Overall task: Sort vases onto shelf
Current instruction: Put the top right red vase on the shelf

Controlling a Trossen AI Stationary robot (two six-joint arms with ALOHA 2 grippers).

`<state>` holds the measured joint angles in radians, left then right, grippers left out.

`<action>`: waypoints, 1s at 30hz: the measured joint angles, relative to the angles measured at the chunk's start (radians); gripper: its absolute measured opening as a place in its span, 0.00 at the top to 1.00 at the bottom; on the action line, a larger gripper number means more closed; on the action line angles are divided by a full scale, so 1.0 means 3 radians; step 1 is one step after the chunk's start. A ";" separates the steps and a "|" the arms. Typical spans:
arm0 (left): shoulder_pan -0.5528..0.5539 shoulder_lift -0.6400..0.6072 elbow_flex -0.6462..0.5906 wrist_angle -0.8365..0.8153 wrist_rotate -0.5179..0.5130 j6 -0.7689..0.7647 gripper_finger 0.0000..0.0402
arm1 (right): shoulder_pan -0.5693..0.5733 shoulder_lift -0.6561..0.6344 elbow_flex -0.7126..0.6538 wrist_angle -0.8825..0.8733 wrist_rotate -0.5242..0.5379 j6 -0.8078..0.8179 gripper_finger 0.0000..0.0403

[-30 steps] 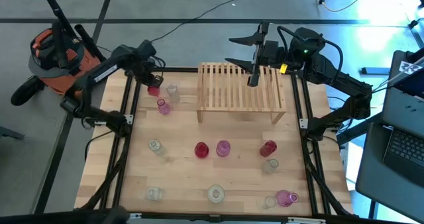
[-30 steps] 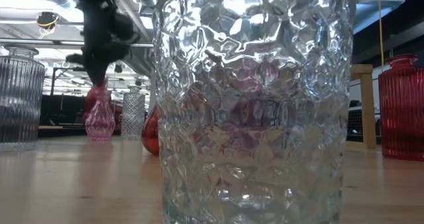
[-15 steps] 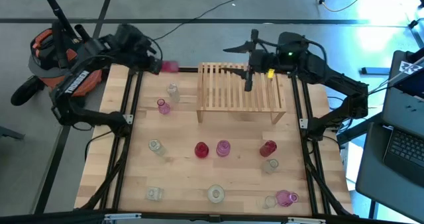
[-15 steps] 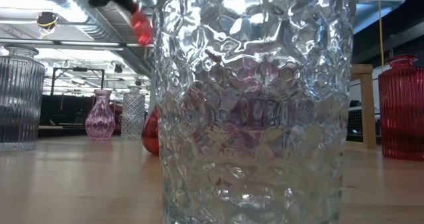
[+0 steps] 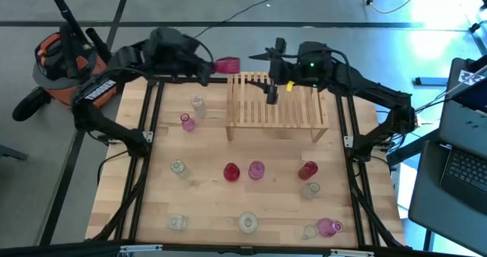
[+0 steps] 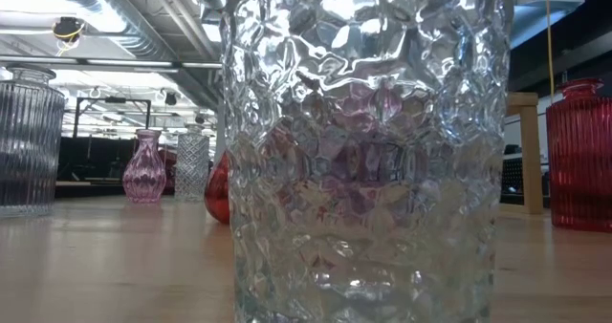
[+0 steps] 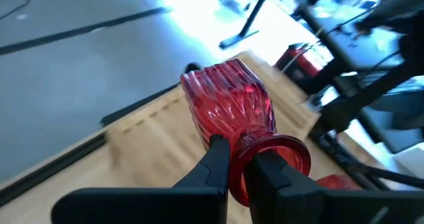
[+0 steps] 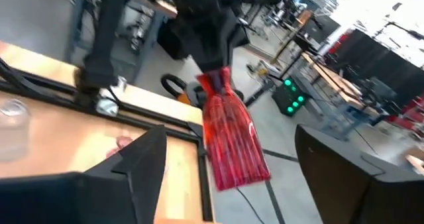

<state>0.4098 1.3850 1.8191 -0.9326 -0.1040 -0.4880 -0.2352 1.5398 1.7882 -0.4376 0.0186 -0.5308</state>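
Above the back edge of the slatted light-wood shelf point(image 5: 278, 101), the left hand point(image 7: 238, 164) is clamped on a ribbed red glass vase point(image 5: 227, 64), presenting it sideways to the spread-fingered right hand point(image 5: 270, 86), seemingly for handover.

Two black jointed arms, black cables looped alongside; white lettering on left arm point(image 5: 97, 92), green light on right arm point(image 5: 310, 60).

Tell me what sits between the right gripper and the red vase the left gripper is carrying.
Nothing. In the right wrist view the red vase, held by the left gripper, hangs ahead of the open right gripper with only air between; the high view agrees.
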 joint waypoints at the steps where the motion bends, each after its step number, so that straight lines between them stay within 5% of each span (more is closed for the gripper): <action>1: -0.0038 0.0035 0.0000 0.0083 -0.0015 0.0001 0.96 | 0.0000 0.0014 0.0000 -0.0025 0.0040 -0.0009 0.27; 14: -0.0304 0.0231 0.0005 0.0503 0.0026 -0.0025 0.96 | 0.0063 0.0157 0.0004 -0.0206 0.0181 -0.0549 0.26; 24: -0.0461 0.0342 0.0005 0.0556 -0.0359 -0.0010 0.96 | 0.0271 0.0323 0.0004 -0.0216 0.1050 -0.0894 0.26; 30: -0.0512 0.0362 0.0005 0.0578 -0.0298 0.0088 0.96 | 0.0259 0.0368 0.0000 -0.0239 0.1131 -0.0889 0.34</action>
<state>0.2560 1.4934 1.8206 -0.7591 -0.1933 -0.4616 -0.1574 1.6503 1.7883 -0.5095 0.3579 -0.7976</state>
